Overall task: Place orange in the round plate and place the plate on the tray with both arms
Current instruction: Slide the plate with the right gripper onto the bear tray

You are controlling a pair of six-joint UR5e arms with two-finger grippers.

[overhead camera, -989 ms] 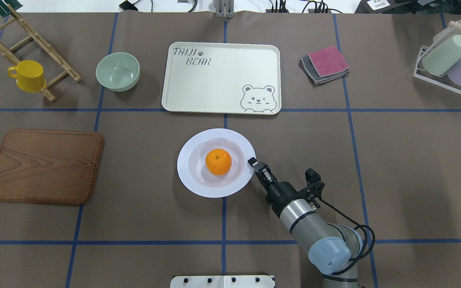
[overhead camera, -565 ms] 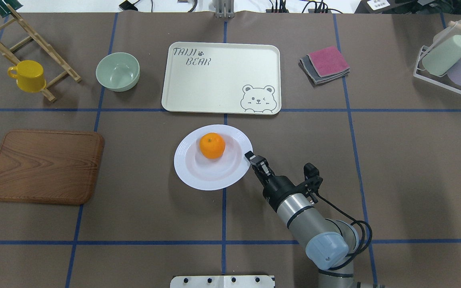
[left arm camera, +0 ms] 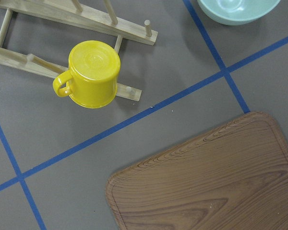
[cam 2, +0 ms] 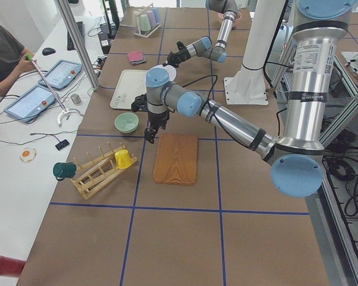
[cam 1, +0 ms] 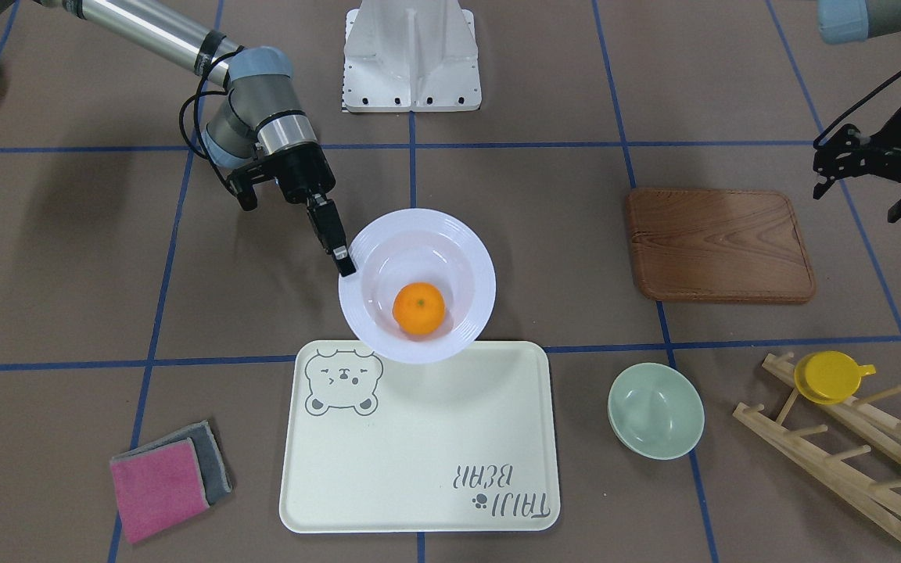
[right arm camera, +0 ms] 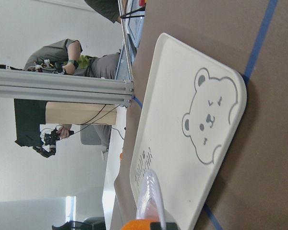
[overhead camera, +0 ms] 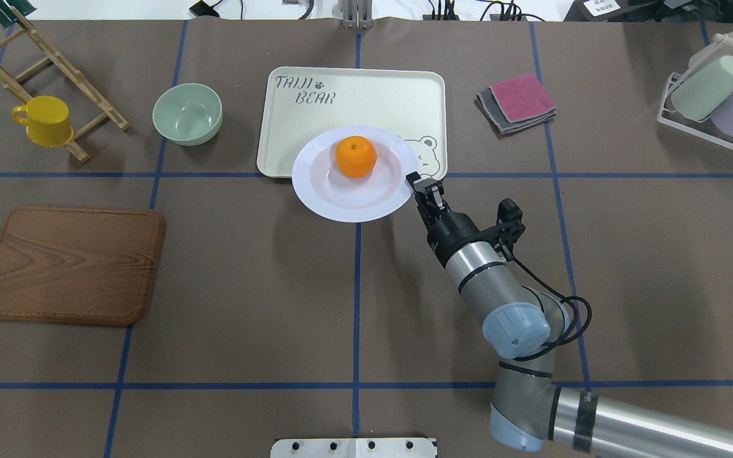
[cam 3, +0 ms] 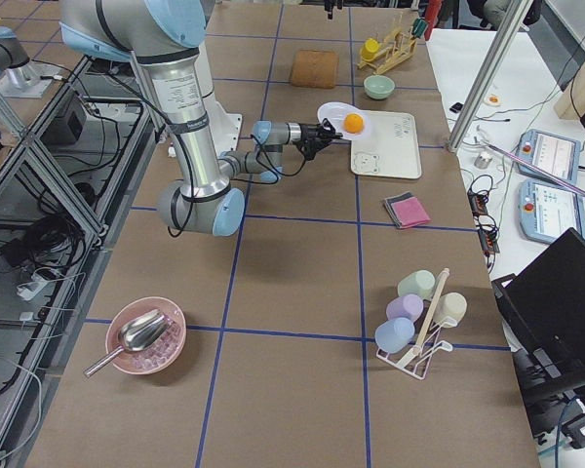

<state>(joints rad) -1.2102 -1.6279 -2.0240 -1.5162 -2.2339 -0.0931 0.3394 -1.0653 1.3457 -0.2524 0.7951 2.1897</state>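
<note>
The orange (overhead camera: 356,156) lies in the white round plate (overhead camera: 341,205). My right gripper (overhead camera: 413,181) is shut on that plate's right rim and holds it lifted and slightly tilted. The plate overlaps the near edge of the cream tray (overhead camera: 354,102), beside the bear drawing. From the front, the orange (cam 1: 419,308) rests toward the tray side of the plate (cam 1: 475,266), with the right gripper (cam 1: 343,262) clamped on the rim clear of the tray (cam 1: 419,446). My left gripper (cam 2: 148,136) hangs far off, above the table near the wooden board; it is open.
A mint-green bowl (overhead camera: 187,113) stands left of the tray, and folded cloths (overhead camera: 519,102) lie to its right. The wooden board (overhead camera: 70,264) lies front left. A yellow cup (overhead camera: 45,119) hangs on a wooden rack (overhead camera: 55,57). A cup stand (overhead camera: 716,95) is far right.
My right gripper has carried the plate and orange away from the robot, from the table's middle to over the tray's near edge. The orange rolled toward the tray side.
</note>
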